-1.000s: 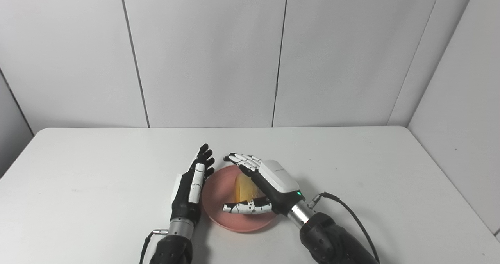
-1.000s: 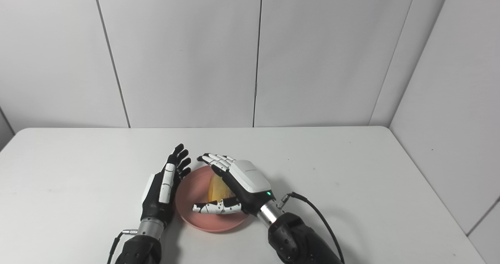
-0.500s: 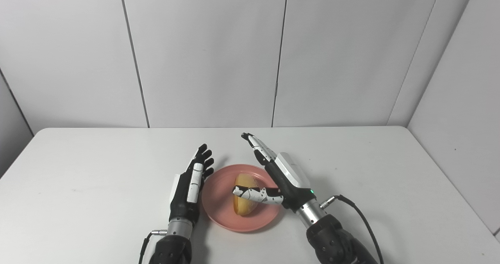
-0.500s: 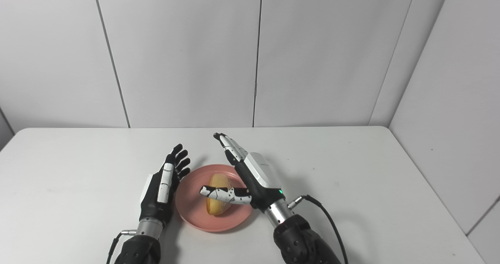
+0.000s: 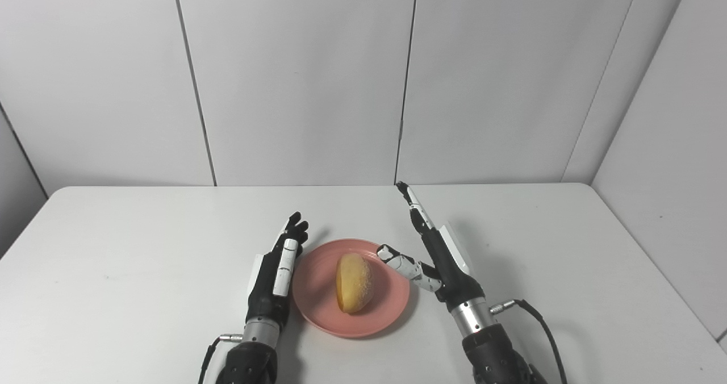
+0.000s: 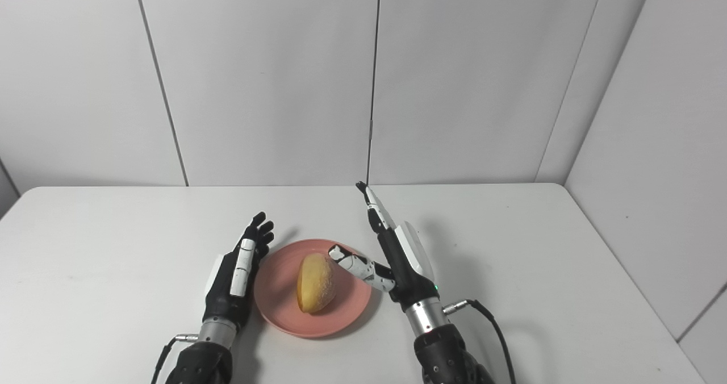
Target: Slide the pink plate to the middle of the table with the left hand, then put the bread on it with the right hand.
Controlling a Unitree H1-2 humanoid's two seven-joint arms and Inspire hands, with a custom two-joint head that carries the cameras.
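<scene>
right hand [image 5: 440, 253] upright and edge-on, fingers together and pointing to the far side, holding nothing – thumb tip hangs over the right rim of the pink plate [image 5: 392, 316], clear of the bread [image 5: 353, 282]

left hand [image 5: 276, 270] spread, also edge-on, holding nothing, just beside the plate's left rim – whether it touches the rim, can't tell

bread lies on the plate, at about the plate's middle, long axis running near-to-far, to the left of the right hand and to the right of the left hand; the right thumb looks like the nearest part to it

plate sits on the white bench [image 5: 142, 270], about mid-width, toward the near edge

judged from this: bread is placed, both hands free, what remains is pulling the right hand off to the right without the thumb clipping the rim

no brands, labels or readable writing anywhere; green light on the right wrist [image 6: 435, 286] only
</scene>
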